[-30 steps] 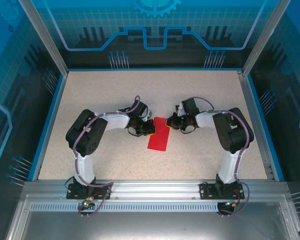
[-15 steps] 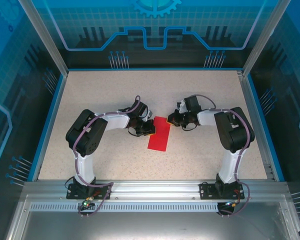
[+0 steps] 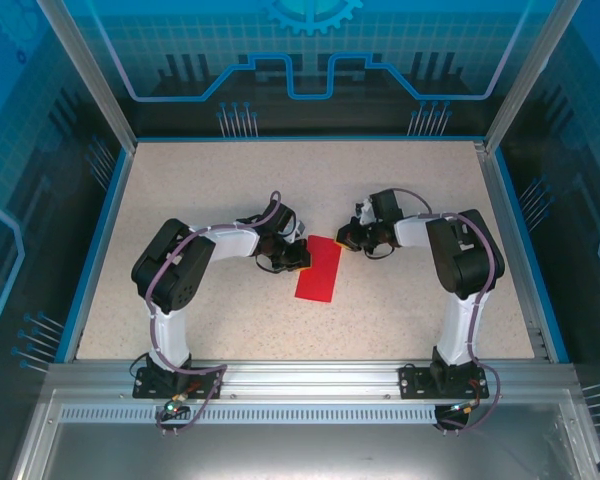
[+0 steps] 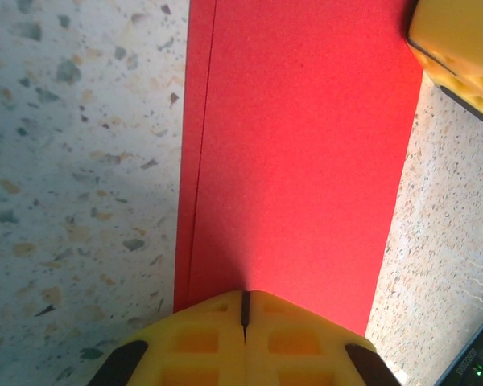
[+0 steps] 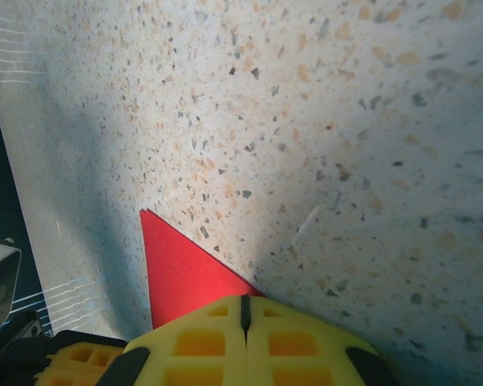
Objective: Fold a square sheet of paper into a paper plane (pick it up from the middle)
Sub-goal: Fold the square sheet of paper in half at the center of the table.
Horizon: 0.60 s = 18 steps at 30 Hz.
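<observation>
Our left arm (image 3: 175,268) reaches toward 3 o'clock and our right arm (image 3: 462,258) toward 9 o'clock, elbows bent outward. Left gripper (image 3: 298,259) and right gripper (image 3: 343,242) sit low, near each other, the 2 jaw pairs pressed together.

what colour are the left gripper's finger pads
Yellow; the pads of the left gripper show best in the left wrist view, against the red paper.

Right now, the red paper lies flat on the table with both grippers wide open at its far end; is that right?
Not quite: both grippers are shut. Each wrist view shows it: left gripper and right gripper have fingers pressed together at the red paper.
</observation>
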### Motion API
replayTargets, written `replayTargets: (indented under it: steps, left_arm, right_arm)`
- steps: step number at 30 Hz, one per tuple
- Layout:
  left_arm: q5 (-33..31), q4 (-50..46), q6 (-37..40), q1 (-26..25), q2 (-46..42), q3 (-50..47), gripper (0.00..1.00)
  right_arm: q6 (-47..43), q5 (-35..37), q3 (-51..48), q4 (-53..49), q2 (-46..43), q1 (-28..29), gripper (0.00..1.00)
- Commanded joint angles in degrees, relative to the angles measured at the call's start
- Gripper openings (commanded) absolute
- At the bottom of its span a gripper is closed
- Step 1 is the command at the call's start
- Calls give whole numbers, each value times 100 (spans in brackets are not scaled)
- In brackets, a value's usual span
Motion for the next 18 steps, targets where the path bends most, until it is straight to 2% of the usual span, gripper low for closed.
replayTargets:
  steps: [1, 6, 18]
  left_arm:
    - [-731, -737, 106, -37, 363, -172, 0]
    - [-718, -727, 94, -38, 355, -163, 0]
    - [-730, -714, 80, -38, 318, -204, 0]
  right_arm:
    - [-200, 170, 272, -544, -223, -21, 1]
    - [-209, 134, 520, -677, -92, -22, 1]
    - [97, 242, 186, -274, 378, -36, 1]
